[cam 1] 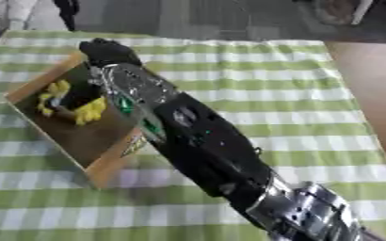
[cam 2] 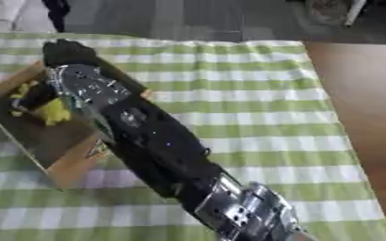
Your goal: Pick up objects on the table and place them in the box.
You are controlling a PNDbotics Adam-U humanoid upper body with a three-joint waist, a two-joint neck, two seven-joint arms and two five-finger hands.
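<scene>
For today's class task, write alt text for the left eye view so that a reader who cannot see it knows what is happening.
A black and silver robot arm reaches from the lower right across a green and white checked tablecloth, its right hand over the far corner of a shallow wooden box. Yellow objects lie inside the box; the hand's fingers cannot be made out.

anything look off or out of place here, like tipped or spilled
Nothing looks spilled. The wooden box sits askew, its sides running diagonal to the stripes of the green checked cloth. A yellow thing lies inside it. The right hand reaches over the box's far corner; its fingers cannot be made out.
</scene>
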